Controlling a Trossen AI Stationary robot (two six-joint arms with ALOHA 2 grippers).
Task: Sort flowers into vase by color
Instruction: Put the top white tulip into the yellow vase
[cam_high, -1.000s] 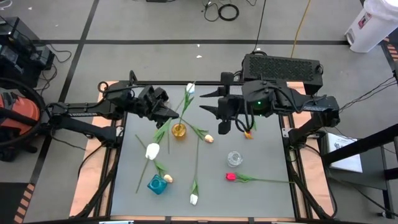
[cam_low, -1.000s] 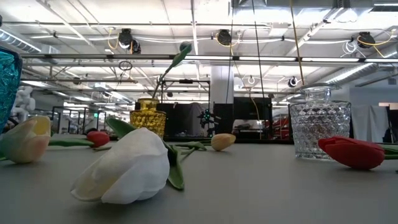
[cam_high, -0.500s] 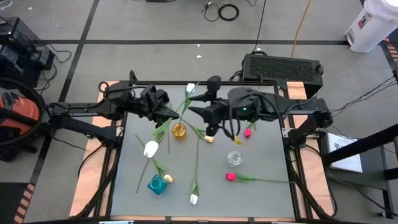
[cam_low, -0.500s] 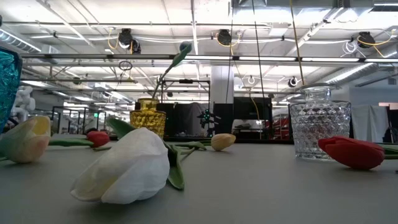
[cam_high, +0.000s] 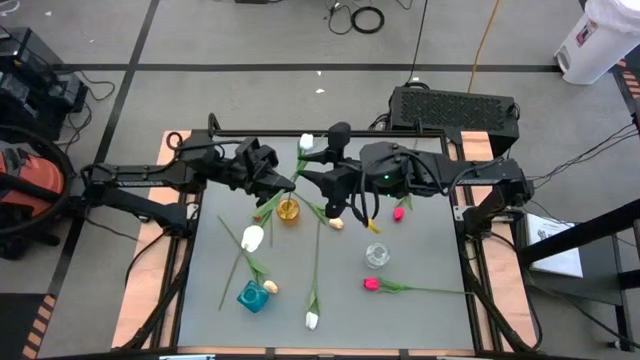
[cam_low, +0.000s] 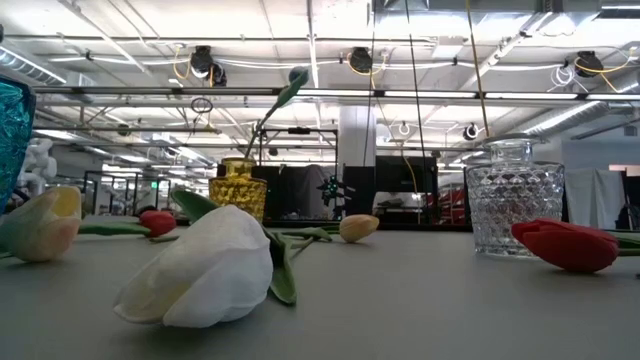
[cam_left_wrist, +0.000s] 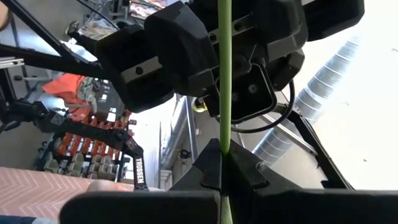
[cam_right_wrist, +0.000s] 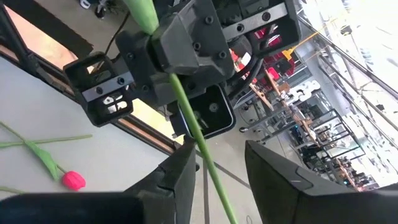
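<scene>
A white tulip (cam_high: 306, 142) stands tilted with its lower stem in the yellow vase (cam_high: 288, 210), which also shows in the low view (cam_low: 238, 188). My left gripper (cam_high: 287, 186) is shut on another white tulip's stem, held in the air. My right gripper (cam_high: 310, 181) is open close by on the stem's right. In its wrist view the stem (cam_right_wrist: 200, 148) passes between its fingers, close to one finger (cam_right_wrist: 181, 169); I cannot tell whether they touch. The rest of the tulips lie on the table: white (cam_high: 252, 238), pale yellow (cam_high: 336, 223), red-pink (cam_high: 372, 284) and more. My left gripper pinches the held white tulip's green stem (cam_left_wrist: 224, 134) between its two fingers, which lie across it. It comes at the stem about level, from the table's left. The stem rises straight past the fingers, and its lower end is free in the air, by my right gripper.
A clear glass vase (cam_high: 377, 254) stands right of centre and a teal vase (cam_high: 252, 296) near the front left. A pink tulip (cam_high: 398, 213), a small white one (cam_high: 312, 320) and a yellow one (cam_high: 270, 287) lie about. The two grippers are very close together.
My right arm has swung toward the table's left, up to the stem that my left gripper holds, and its fingers now stand on either side of it. My left gripper has hardly moved and still holds the stem.
</scene>
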